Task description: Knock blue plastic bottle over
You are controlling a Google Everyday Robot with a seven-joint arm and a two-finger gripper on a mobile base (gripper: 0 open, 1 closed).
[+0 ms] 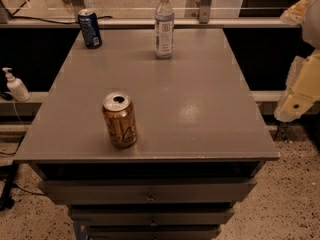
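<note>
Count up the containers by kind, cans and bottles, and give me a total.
Cans: 2, the dark blue can and the gold can.
Bottles: 2, the blue plastic bottle and the white pump bottle.
Total: 4.
The gripper is at the right edge, beside the table.

The scene is dim and warm-toned, with a brownish cast over everything. The brightest strip lies at the far side, on the pale floor beyond the table [75, 109], so light seems to come from above and behind. The grey top carries a soft pale sheen right of centre: a broad glare, not a hard spot. Shadow at the foot of the orange can [120, 120] is faint and soft-edged; the blue plastic bottle [164, 26] shows a pale cap. The drawers [150, 191] at the near side sink to a darker grey. At the right edge the cream gripper [296, 103] stands lighter than its dark surroundings.
</note>
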